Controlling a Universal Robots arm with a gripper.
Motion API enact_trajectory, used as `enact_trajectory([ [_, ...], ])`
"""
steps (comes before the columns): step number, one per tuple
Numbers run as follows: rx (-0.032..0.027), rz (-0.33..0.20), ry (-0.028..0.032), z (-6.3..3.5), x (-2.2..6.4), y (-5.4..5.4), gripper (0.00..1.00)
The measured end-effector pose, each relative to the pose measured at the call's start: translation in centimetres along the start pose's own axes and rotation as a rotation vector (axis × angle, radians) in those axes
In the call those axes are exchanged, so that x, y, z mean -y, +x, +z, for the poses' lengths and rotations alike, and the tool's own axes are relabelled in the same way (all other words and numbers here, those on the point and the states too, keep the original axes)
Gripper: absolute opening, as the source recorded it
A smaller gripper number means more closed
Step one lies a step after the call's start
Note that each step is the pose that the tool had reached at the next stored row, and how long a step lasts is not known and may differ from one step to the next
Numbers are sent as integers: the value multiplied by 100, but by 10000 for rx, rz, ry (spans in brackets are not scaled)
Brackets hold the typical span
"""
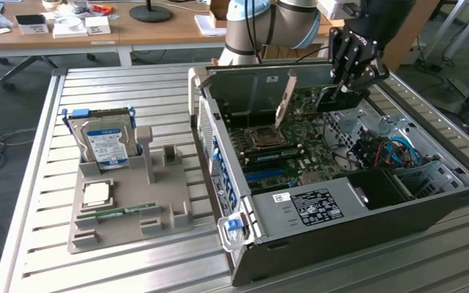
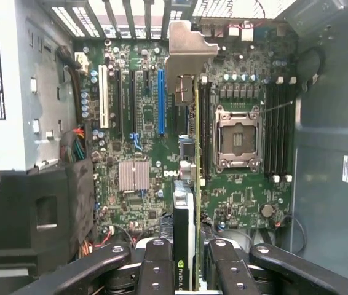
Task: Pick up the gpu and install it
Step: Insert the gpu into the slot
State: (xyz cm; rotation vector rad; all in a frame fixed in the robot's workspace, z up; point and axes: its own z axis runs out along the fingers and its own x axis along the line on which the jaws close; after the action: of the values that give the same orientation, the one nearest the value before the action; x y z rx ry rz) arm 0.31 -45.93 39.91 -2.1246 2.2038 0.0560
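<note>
Your gripper (image 2: 189, 261) is clamping the gpu (image 2: 184, 209) edge-on, jaws partly closed; its NVIDIA logo (image 2: 180, 268) is showing between your fingers (image 2: 157, 264), motherboard (image 2: 137, 123) beyond.

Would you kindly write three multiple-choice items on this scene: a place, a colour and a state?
1. The hard drive stands: A in the grey holder; B inside the case; C on the wooden desk.
2. Its label is: A red; B blue and white; C green.
3. The gpu is: A flat on the table; B in the holder; C clamped in the jaws.
A, upright in the holder; B, blue and white print shows; C, the gripper pinches it above the motherboard.
</note>
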Motion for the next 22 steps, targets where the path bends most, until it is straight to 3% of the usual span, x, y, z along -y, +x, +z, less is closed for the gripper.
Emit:
enact_trajectory([
  [11, -108, 150, 15, 149, -161, 18, 27],
  [22, -142, 192, 21, 264, -263, 41, 27],
])
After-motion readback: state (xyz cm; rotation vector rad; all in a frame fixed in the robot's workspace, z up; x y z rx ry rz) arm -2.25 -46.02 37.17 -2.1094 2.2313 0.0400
